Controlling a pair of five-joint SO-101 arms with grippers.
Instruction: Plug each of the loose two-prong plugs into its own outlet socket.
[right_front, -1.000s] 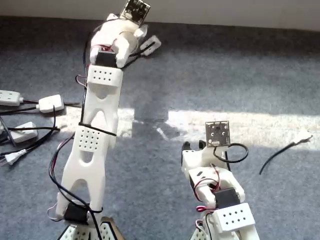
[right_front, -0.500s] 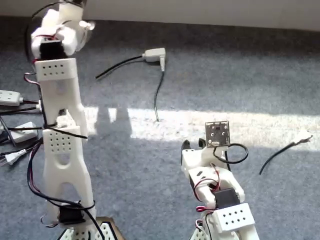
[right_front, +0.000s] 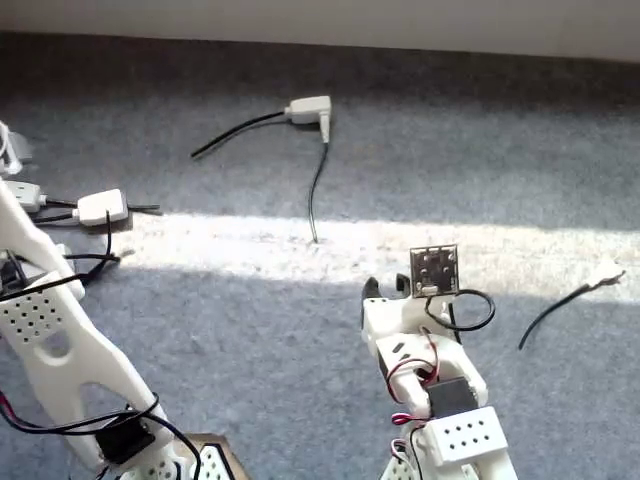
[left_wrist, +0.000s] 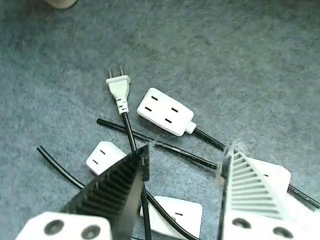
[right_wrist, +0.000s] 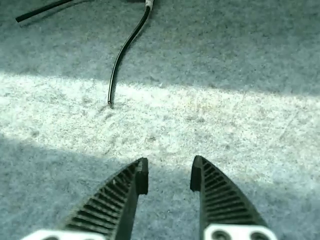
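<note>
My left gripper (left_wrist: 185, 156) is wide open and holds nothing. It hangs over the group of sockets at the left edge of the high view, near a white socket block (right_front: 103, 207). The loose plug (left_wrist: 119, 87) lies flat on the carpet (left_wrist: 240, 60), just beside the double socket (left_wrist: 166, 111) but not touching it.

I judge the plug to be light, with a hard and rather smooth plastic body. The two thin prongs could bend, and the soft cord (left_wrist: 131, 137) will drag behind and may pull the plug askew. I would take hold across the flat sides of the body, just behind the prongs, never on the prongs or the cord.

Its long axis follows the cord. The prongs point away from my fingers, and the cord runs back under my black finger (left_wrist: 120, 185). The slots of the double socket face upward, so I think the plug must be turned prongs-down first.

My right gripper (right_wrist: 170, 167) is a little open and empty over bare carpet, in the lower middle of the high view.
</note>
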